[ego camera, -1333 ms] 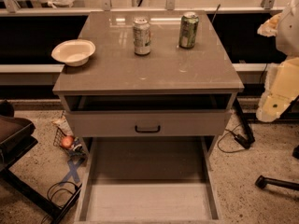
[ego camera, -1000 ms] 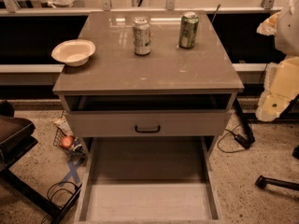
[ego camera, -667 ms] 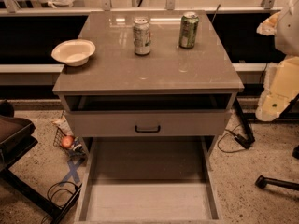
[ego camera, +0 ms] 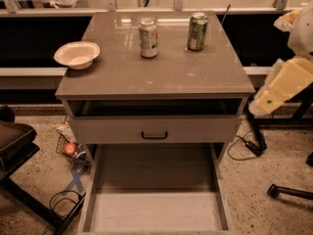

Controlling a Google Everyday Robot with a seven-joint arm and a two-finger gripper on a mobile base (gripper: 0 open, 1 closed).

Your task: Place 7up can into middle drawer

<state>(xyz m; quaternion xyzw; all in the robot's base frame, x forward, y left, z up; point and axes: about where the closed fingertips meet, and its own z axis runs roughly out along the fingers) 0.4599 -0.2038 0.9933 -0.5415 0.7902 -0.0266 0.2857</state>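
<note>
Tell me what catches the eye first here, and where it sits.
The wide middle drawer stands pulled out low at the front. Up on the cabinet top sit the 7up can, a darker green can to its right and a white bowl at the left edge. The gripper is in view at the right.

The gripper is in view near the right edge, which cuts off the cream arm (ego camera: pixel 282 84); the bottom edge cuts the middle drawer (ego camera: pixel 156 212), and the 7up can (ego camera: pixel 148 38) print is too blurred to read.
</note>
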